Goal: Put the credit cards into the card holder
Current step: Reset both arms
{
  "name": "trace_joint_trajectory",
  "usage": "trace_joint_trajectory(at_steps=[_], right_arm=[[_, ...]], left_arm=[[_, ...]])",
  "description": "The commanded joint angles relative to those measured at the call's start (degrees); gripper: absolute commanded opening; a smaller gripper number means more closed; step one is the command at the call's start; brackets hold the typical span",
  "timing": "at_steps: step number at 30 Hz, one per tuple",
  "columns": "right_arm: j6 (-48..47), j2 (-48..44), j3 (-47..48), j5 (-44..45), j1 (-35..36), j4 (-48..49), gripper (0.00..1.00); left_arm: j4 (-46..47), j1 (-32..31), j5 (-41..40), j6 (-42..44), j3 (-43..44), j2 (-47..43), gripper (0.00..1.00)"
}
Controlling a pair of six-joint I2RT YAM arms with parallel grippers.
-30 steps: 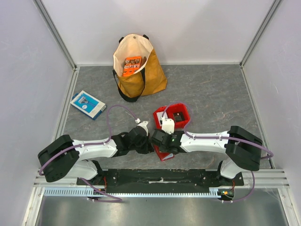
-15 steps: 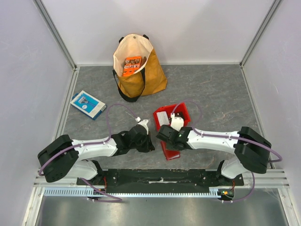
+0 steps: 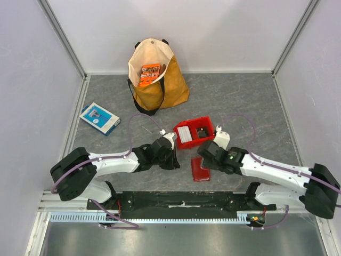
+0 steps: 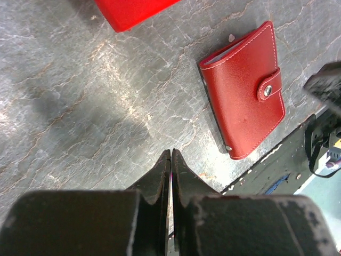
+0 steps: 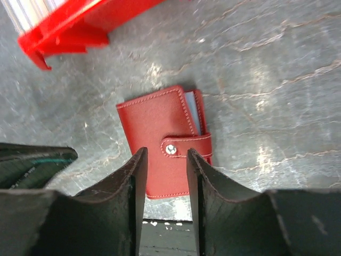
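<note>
Two sets of fingers to log. On the left gripper (image 4: 171,154): pressed flat together, pinching nothing, hovering over bare table (image 4: 80,106). On the right gripper (image 5: 165,156): spread with a clear gap, pinching nothing, poised over the card holder (image 5: 160,144). No contact with it visible.

Between the two wrists, close to the table's front edge: card holder lying flat, folded shut, snap tab fastened. Just to the right of the left fingers in the top view. Pale sliver peeking from its open edge, can't tell what. Held by neither gripper.

Just behind the card holder, near but not touching: red bin (image 3: 178,129), sitting at an angle. Inside the bin: whitish credit card (image 3: 185,133) on the left side, dark credit card (image 3: 202,132) beside it on the right. Can't tell whether more cards lie under them.

Further back, near the rear wall: tan tote bag (image 3: 160,88) standing open, orange packet (image 3: 149,73) inside. Off to the left, well apart from the bin and card holder: blue-and-white box (image 3: 99,118), flat on the table near the side wall.
</note>
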Motion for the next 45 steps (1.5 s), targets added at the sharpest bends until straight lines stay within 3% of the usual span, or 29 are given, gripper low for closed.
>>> trace_joint_trajectory(at_steps=[1, 5, 10, 19, 29, 36, 42, 45], right_arm=[[2.4, -5.1, -3.5, 1.9, -3.8, 0.0, 0.46], [0.9, -4.7, -7.5, -2.0, -9.4, 1.6, 0.54], [-4.2, -2.0, -11.3, -10.5, -13.2, 13.0, 0.57], [-4.8, 2.1, -13.2, -20.2, -11.5, 21.9, 0.57], [2.5, 3.5, -9.3, -14.4, -0.3, 17.8, 0.58], [-1.8, -2.9, -4.9, -1.1, -4.3, 4.4, 0.72], [-10.0, -13.8, -4.5, 1.1, -15.0, 1.3, 0.84], [-12.8, -15.8, -3.6, 1.5, -18.8, -0.1, 0.93]], left_arm=[[0.7, 0.1, 2.0, 2.6, 2.5, 1.5, 0.08], [2.4, 0.1, 4.1, 2.5, 3.1, 3.2, 0.1], [4.4, 0.2, 7.2, 1.8, 4.7, 5.9, 0.13], [4.7, 0.2, 6.3, -0.9, 2.9, 6.5, 0.13], [1.6, 1.1, 2.1, -2.9, 1.3, 3.4, 0.13], [-9.2, 3.3, -3.5, 1.2, 1.8, -4.6, 0.14], [-14.9, 8.0, -4.9, 1.6, -1.7, -13.9, 0.49], [-16.9, 13.1, -2.3, 2.2, -3.6, -19.1, 0.56]])
